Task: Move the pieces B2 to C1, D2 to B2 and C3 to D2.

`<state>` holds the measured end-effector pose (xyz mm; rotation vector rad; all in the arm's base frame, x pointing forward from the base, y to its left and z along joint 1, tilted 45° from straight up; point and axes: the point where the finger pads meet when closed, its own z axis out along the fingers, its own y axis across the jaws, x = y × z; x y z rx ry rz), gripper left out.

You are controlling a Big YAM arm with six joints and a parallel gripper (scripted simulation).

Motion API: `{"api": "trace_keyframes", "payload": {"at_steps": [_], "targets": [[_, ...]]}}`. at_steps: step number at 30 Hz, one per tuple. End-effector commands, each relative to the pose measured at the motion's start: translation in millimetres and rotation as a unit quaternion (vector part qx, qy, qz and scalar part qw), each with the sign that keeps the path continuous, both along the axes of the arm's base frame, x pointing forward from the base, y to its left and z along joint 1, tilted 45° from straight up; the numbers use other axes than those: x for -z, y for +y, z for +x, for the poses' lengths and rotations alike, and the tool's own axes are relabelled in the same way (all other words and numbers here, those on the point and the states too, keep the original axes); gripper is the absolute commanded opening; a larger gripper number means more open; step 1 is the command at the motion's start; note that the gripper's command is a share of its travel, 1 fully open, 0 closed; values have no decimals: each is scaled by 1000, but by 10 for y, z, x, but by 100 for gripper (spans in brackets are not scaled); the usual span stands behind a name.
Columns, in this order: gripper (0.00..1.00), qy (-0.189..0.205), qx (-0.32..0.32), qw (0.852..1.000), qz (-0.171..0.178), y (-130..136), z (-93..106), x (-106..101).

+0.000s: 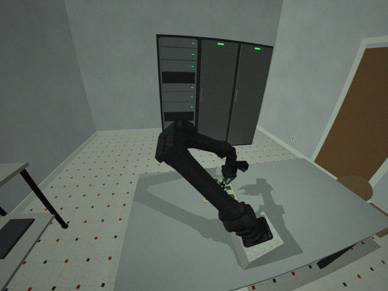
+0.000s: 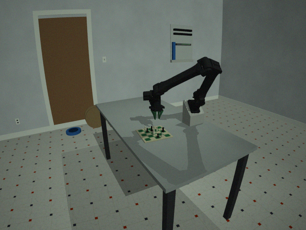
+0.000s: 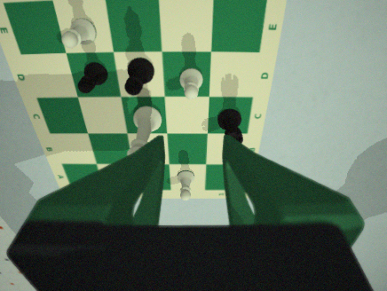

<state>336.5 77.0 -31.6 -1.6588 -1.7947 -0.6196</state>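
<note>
The green and cream chessboard (image 3: 146,98) (image 2: 153,134) lies on the grey table; my arm partly hides it in the top view (image 1: 226,190). In the wrist view a black piece (image 3: 230,121) stands on C1. A white pawn (image 3: 191,82) stands on D2 and a large white piece (image 3: 147,118) on C3. Square B2 (image 3: 186,148) is bare. My gripper (image 3: 193,145) (image 2: 157,115) hovers well above the board's D and E rows. Its green fingers are narrowed, with a gap between them and nothing in it.
Two black pieces (image 3: 139,72) (image 3: 92,76) stand on D3 and D4. A white piece (image 3: 79,32) stands in row E and a white pawn (image 3: 185,179) on A2. The arm's base block (image 2: 192,114) sits behind the board.
</note>
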Motion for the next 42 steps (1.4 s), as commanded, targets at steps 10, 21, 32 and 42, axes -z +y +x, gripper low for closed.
{"api": "trace_keyframes", "payload": {"at_steps": [10, 21, 32, 42], "targets": [[32, -7, 14, 1000, -8, -28, 137, -25], [32, -5, 12, 1000, -7, -13, 122, -15], [32, 5, 8, 1000, -5, 59, 37, 65], [32, 5, 8, 1000, -4, 129, 27, 128]]}}
